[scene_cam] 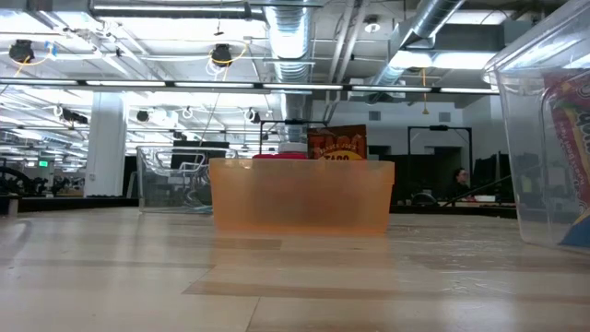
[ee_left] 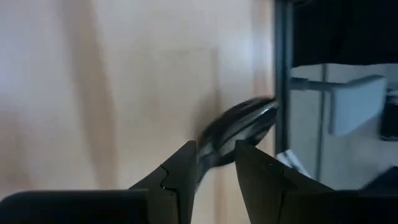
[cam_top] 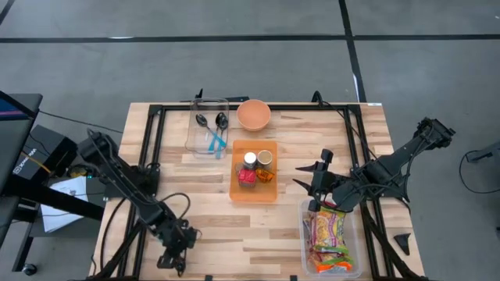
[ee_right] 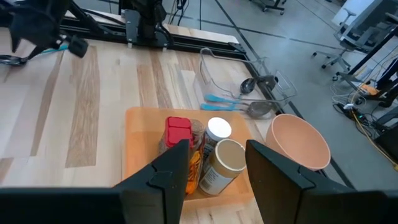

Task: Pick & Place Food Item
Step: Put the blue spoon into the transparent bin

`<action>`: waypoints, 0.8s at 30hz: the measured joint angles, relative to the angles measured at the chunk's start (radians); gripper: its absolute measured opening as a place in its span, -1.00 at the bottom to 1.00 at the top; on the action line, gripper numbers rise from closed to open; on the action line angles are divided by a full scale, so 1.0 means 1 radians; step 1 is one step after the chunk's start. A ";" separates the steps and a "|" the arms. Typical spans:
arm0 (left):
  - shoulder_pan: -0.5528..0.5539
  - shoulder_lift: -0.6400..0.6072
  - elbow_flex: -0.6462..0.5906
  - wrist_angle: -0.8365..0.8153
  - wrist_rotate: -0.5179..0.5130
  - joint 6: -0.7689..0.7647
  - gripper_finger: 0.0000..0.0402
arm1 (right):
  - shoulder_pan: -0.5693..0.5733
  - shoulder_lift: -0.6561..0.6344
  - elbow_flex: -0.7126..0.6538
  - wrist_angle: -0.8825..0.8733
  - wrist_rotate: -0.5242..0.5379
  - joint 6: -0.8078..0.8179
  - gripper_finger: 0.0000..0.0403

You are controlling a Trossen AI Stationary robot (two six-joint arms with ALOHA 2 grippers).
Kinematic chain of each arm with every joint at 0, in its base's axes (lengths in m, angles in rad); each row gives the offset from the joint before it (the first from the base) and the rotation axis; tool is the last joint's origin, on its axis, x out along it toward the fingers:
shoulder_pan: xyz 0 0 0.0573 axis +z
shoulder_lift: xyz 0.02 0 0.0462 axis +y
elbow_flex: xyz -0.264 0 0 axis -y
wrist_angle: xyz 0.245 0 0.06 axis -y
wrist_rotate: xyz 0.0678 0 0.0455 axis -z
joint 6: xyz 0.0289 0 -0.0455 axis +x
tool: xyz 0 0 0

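Looks barely started: snack packets (cam_top: pixel 330 234) are sitting in their clear bin (cam_top: pixel 351 261), right hand (cam_top: pixel 316 185) hovering beside it, parted and empty. Left hand (cam_top: pixel 173 257) is idling at the surface (cam_top: pixel 211 226) edge, slightly parted, empty.

Grey concrete floor (cam_top: pixel 234 70); exposed ceiling ducts (scene_cam: pixel 295 37).

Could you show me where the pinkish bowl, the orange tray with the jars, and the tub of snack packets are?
pink bowl (cam_top: pixel 254 115), high view, inside bottom.
orange tray (cam_top: pixel 254 193), high view, bare floor near its front edge.
clear tub of snack packets (cam_top: pixel 306 209), high view, back corner rim.
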 joint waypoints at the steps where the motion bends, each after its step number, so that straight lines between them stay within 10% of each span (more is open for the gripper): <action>1: 0.002 0.012 0.000 0.028 0.008 0.014 -0.48 | 0.000 0.000 0.000 0.000 0.000 0.000 -0.23; 24: 0.100 0.139 0.002 0.150 0.243 0.388 -0.28 | -0.001 0.000 0.000 -0.019 -0.006 -0.003 -0.23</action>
